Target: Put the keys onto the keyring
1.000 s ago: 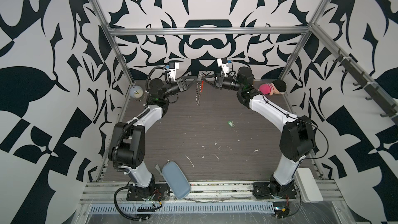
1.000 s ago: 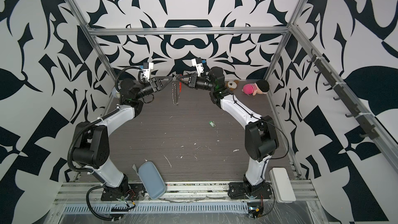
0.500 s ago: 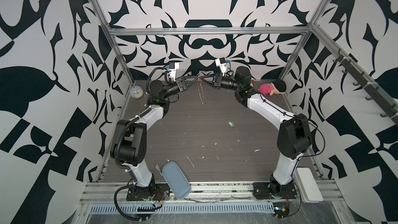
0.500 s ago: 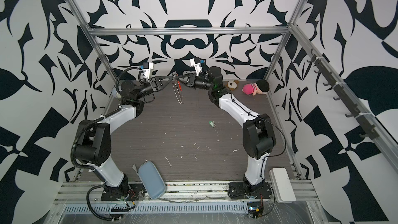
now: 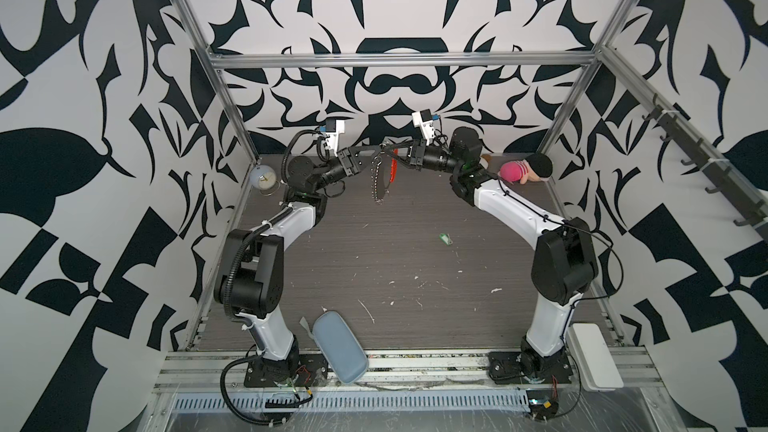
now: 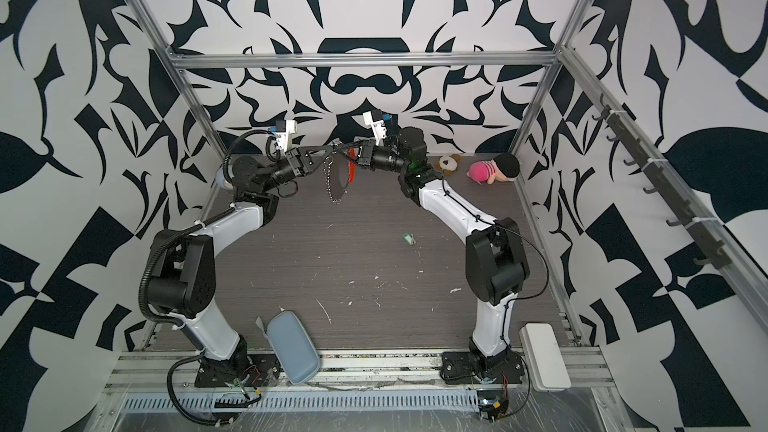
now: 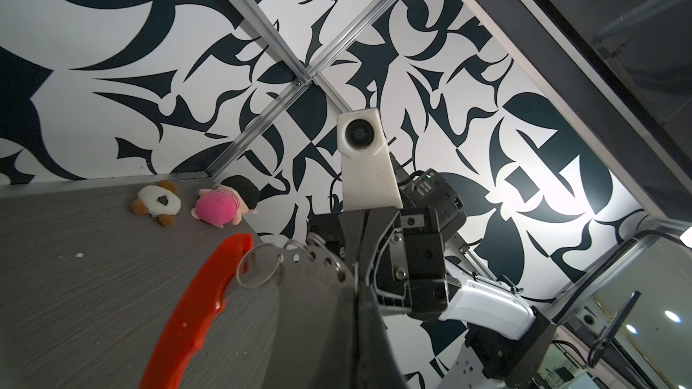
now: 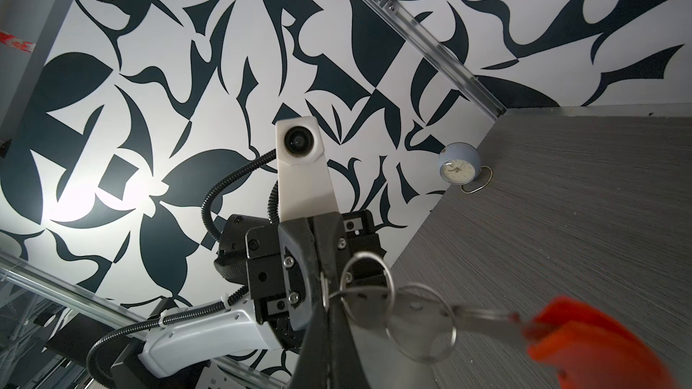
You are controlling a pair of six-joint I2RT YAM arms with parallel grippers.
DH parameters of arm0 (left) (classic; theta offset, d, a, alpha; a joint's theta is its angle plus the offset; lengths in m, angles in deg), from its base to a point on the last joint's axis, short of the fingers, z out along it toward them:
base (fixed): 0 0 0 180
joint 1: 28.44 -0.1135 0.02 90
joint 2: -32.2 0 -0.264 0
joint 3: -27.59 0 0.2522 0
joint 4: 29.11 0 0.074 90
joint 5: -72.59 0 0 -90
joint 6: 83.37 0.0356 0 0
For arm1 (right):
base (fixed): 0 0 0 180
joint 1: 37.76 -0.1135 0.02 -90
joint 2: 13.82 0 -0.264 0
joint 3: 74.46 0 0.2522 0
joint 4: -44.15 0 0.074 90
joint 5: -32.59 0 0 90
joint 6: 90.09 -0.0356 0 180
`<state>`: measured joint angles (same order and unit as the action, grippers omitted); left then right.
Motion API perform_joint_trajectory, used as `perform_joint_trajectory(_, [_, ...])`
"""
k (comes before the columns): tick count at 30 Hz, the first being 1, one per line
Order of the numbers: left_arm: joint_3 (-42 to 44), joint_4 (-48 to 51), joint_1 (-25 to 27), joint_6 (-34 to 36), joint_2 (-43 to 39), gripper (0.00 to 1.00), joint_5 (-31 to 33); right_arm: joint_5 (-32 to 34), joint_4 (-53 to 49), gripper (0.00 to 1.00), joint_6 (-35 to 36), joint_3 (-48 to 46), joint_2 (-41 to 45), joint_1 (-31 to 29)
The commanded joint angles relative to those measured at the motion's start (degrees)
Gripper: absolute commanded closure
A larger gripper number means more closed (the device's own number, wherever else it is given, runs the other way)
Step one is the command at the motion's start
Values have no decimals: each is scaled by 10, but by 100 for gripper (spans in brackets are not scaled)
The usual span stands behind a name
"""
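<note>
The keyring [image 5: 379,179] [image 6: 337,179], an oval metal loop with a red bar [image 7: 202,293] [image 8: 584,346] and small silver rings [image 8: 412,316], hangs in the air above the back middle of the table. My left gripper [image 5: 374,154] [image 7: 354,269] and right gripper [image 5: 390,152] [image 8: 325,293] meet tip to tip at its top. Both are shut on its wire. The keys [image 5: 446,238] [image 6: 409,239], a small key with a green tag, lie flat on the table right of centre. They are well in front of both grippers and nothing touches them.
A pale blue alarm clock [image 5: 264,178] [image 8: 458,166] stands at the back left corner. A pink plush toy [image 5: 525,168] and a brown-white plush [image 6: 446,163] lie at the back right. A grey-blue case [image 5: 338,347] and a white box [image 5: 594,355] sit at the front edge.
My left gripper's jaws have closed at the top of the keyring. The hanging loop has swung and turned a little. The key with the green tag has not moved.
</note>
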<state>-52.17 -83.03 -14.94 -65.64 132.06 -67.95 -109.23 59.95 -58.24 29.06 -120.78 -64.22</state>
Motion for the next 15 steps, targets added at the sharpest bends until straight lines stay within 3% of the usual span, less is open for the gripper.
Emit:
perform_joint_trajectory(1, [-11,-36,1,-4,7,100,-8,-13,45,100,-3,23,10,-10])
perform_joint_trajectory(9, [0,-43,0,-6,-1,100,7,-8,37,100,-2,5,22,-1])
perform_joint_trajectory(15, [-7,2,4,0,3,100,10,-20,-19,100,64,18,36,-3])
